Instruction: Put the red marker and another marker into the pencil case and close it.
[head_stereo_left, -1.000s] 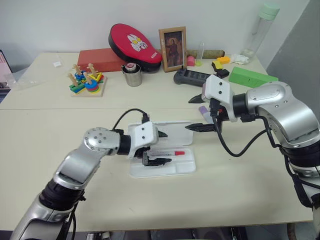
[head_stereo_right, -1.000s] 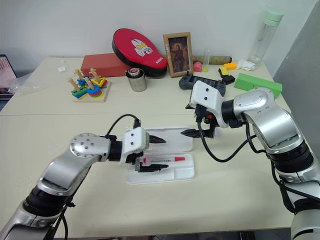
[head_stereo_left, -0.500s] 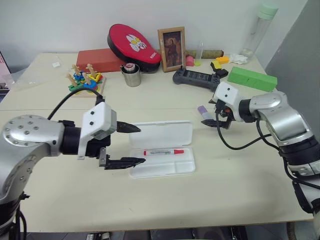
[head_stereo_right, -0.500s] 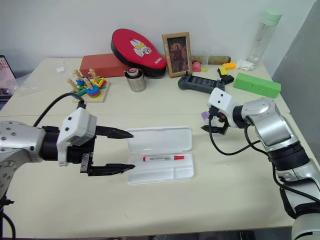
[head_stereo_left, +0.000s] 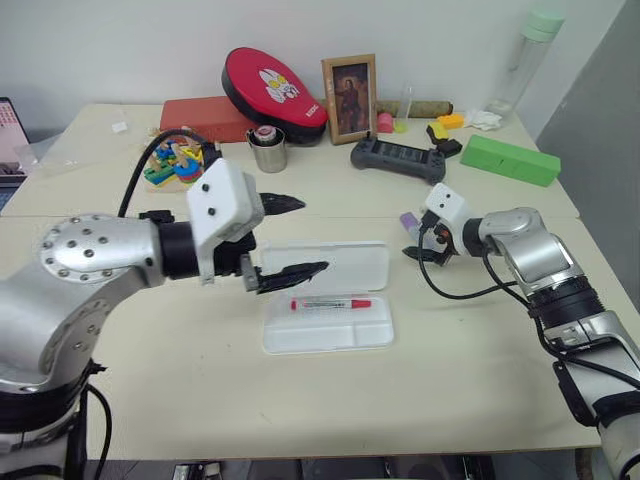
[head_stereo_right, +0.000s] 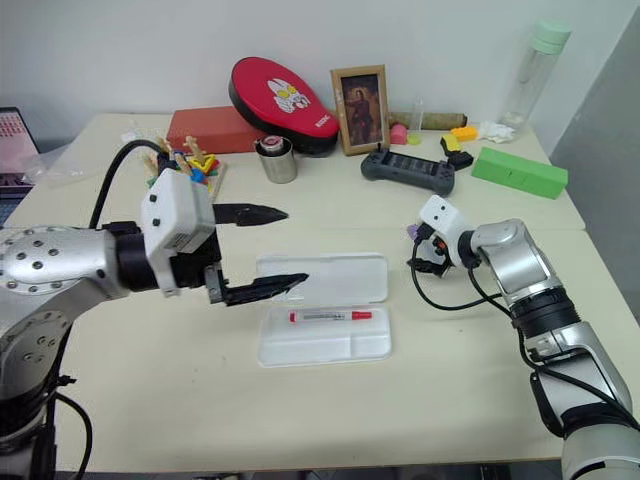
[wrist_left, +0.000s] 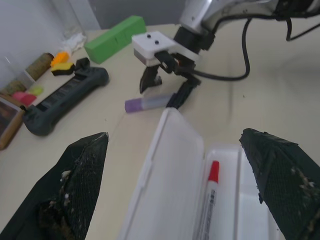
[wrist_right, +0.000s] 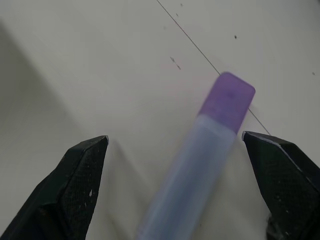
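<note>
The red marker (head_stereo_left: 330, 303) is seen lying inside the open pencil case (head_stereo_left: 328, 335). Beside the case, the purple-capped marker (wrist_right: 200, 150) is framed between the right gripper's (head_stereo_right: 424, 253) spread, empty jaws. The left gripper (head_stereo_left: 290, 236) is held released above the case.

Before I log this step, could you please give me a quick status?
Both claws open: left above the case, right straddling purple marker. Red marker inside case, lid open. Nothing blocking.

Head stereo pair looks forward and down over the table (head_stereo_left: 120, 400). Left wrist view faces across the open case (wrist_left: 170, 165); right wrist view sits close above the purple marker (wrist_right: 200, 150), also in the left wrist view.
</note>
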